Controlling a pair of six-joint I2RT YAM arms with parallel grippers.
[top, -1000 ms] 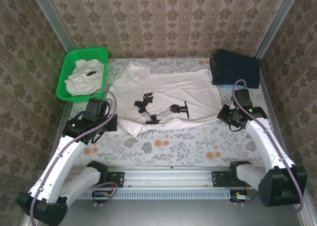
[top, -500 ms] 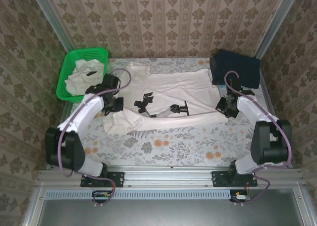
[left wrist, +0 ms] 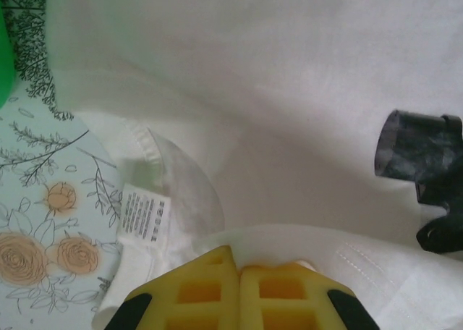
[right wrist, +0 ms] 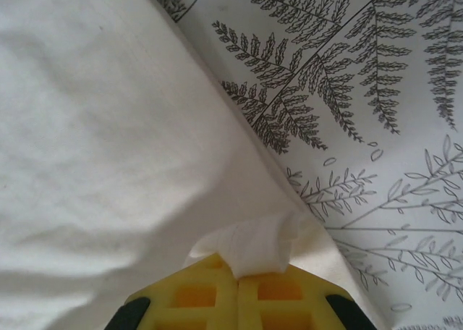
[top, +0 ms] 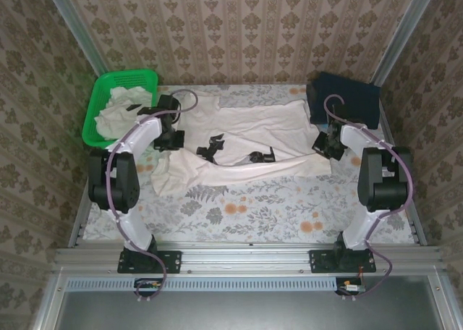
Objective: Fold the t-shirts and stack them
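Gripped edge is coming down toward the table; I'm keeping left end effector (top: 169, 139) and right end effector (top: 327, 144) clenched on the t-shirt (top: 268, 127), pulling evenly.

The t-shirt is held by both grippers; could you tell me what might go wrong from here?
The right gripper pinches only a small tuft of the t-shirt, so it may slip free. By the left gripper the cloth is bunched, so the fold could come out crooked.
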